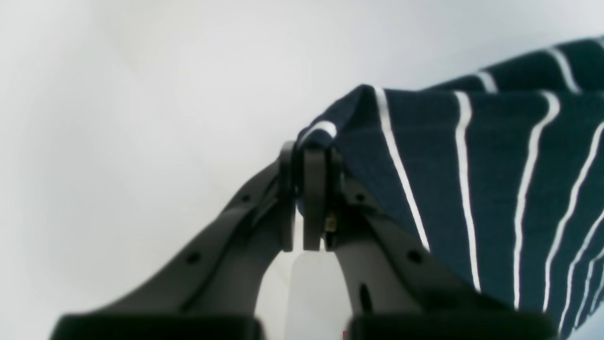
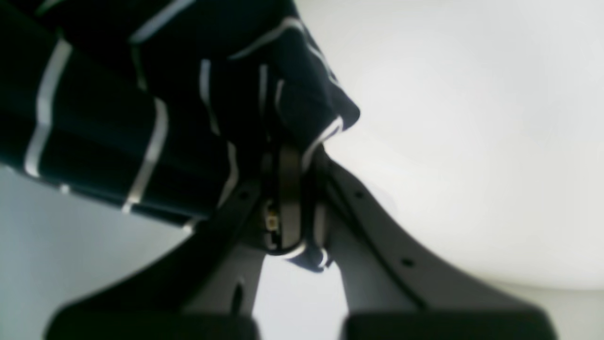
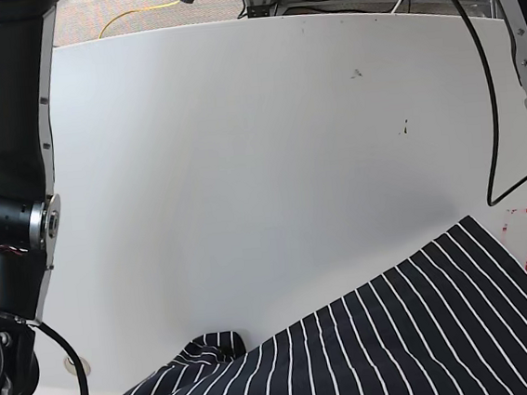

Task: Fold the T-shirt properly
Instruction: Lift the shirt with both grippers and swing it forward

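Here we see the left gripper (image 1: 309,189) pinched tight on a corner of the T-shirt (image 1: 495,189), the right gripper (image 2: 295,198) clamped on another bunched edge, the striped cloth held up above the near white table (image 3: 240,144).

The dark navy cloth T-shirt with thin white stripes (image 3: 417,332) looks soft and matt, a fine knit texture showing in the left wrist view. The broad white table (image 3: 241,162) is smooth with a dull sheen. Both black arms' fingers (image 1: 314,198) look like matt moulded plastic.
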